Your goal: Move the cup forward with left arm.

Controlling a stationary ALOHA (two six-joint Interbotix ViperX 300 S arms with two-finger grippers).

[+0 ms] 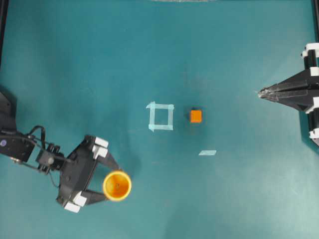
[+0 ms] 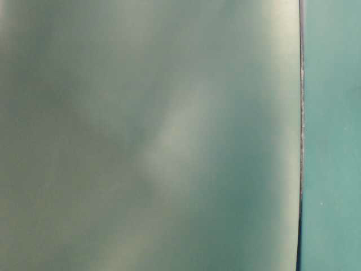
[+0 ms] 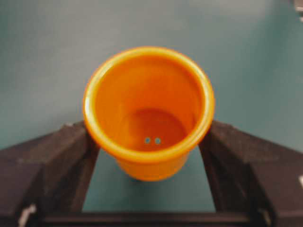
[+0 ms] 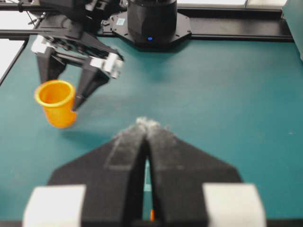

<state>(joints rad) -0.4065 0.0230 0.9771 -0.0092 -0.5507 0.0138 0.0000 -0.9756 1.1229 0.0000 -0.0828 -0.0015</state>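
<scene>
The yellow-orange cup (image 1: 117, 185) is held upright above the teal table near the front left. My left gripper (image 1: 110, 181) holds it, one finger on each side. In the left wrist view the cup (image 3: 149, 109) fills the middle, and both dark fingers (image 3: 61, 161) reach up against its rim while its narrower base stands apart from them. Seen from the right wrist, the cup (image 4: 57, 106) hangs above the table, held between those fingertips. My right gripper (image 1: 260, 93) stays shut at the far right, holding nothing.
A small orange cube (image 1: 196, 116) lies near the table's middle, beside a square of pale tape (image 1: 160, 116). A short tape strip (image 1: 207, 153) lies to the cube's front right. The table-level view is a blur.
</scene>
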